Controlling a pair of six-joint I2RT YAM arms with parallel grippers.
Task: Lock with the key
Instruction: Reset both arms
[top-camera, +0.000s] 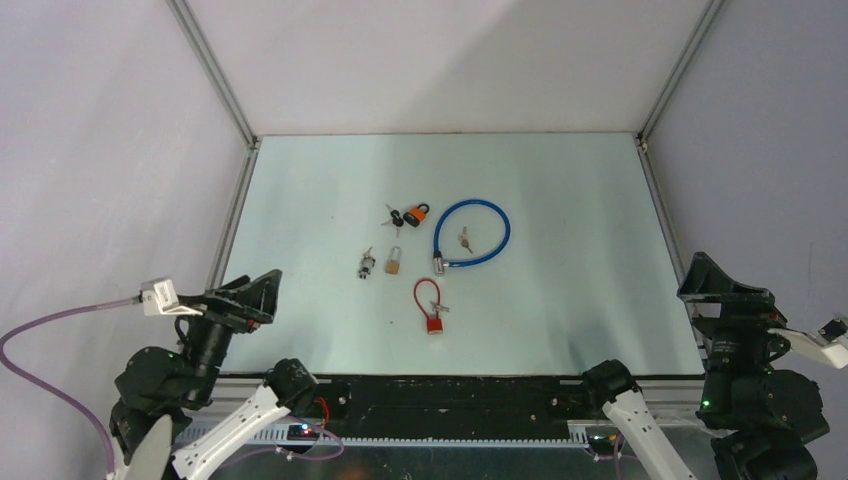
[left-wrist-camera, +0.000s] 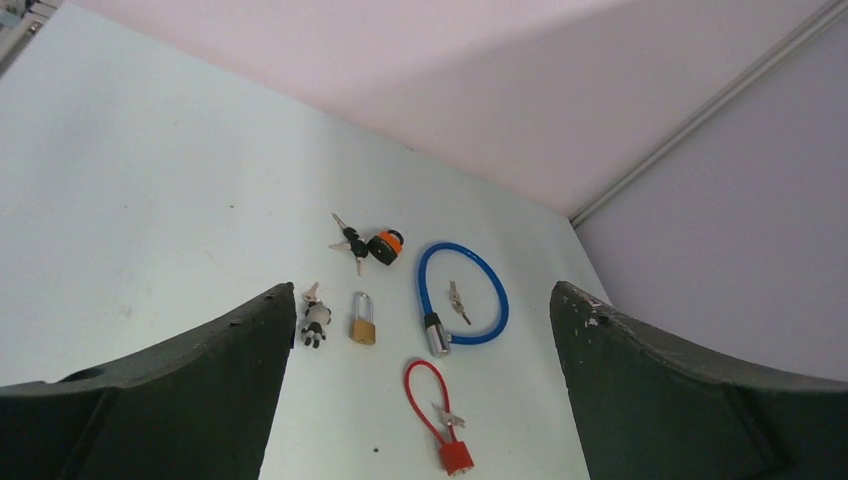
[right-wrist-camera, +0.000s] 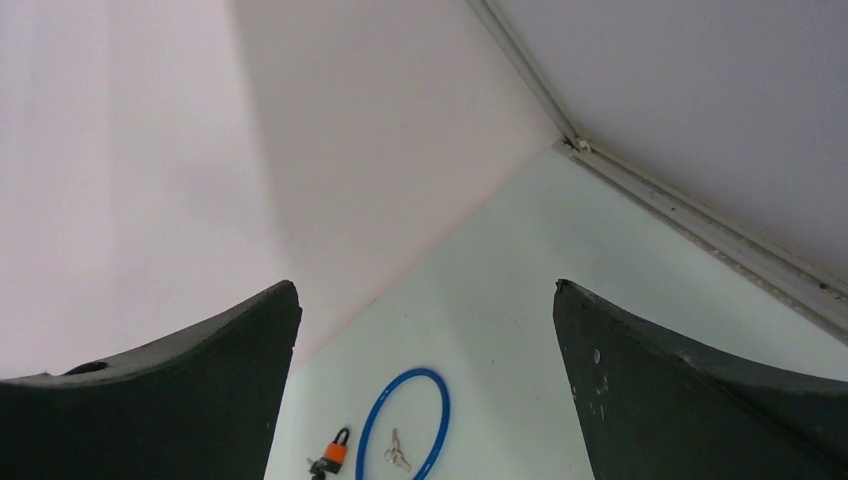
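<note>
Several locks lie mid-table. An orange padlock (top-camera: 417, 213) has black-headed keys (top-camera: 393, 216) beside it. A blue cable lock (top-camera: 471, 232) loops around a silver key pair (top-camera: 463, 238). A brass padlock (top-camera: 394, 262) lies beside a small key with a black-and-white charm (top-camera: 366, 264). A red cable lock (top-camera: 430, 305) has a silver key (top-camera: 443, 310) on its cable. All show in the left wrist view: orange padlock (left-wrist-camera: 385, 246), blue cable lock (left-wrist-camera: 463, 297), brass padlock (left-wrist-camera: 363, 320), red cable lock (left-wrist-camera: 438, 415). My left gripper (top-camera: 255, 290) and right gripper (top-camera: 715, 282) are open, empty, raised at the near corners.
The pale table (top-camera: 300, 200) is enclosed by white walls with aluminium frame posts (top-camera: 215, 70) at the back corners. A purple cable (top-camera: 50, 330) trails from the left arm. The right wrist view shows the blue cable lock (right-wrist-camera: 405, 425) and orange padlock (right-wrist-camera: 335, 452) far below.
</note>
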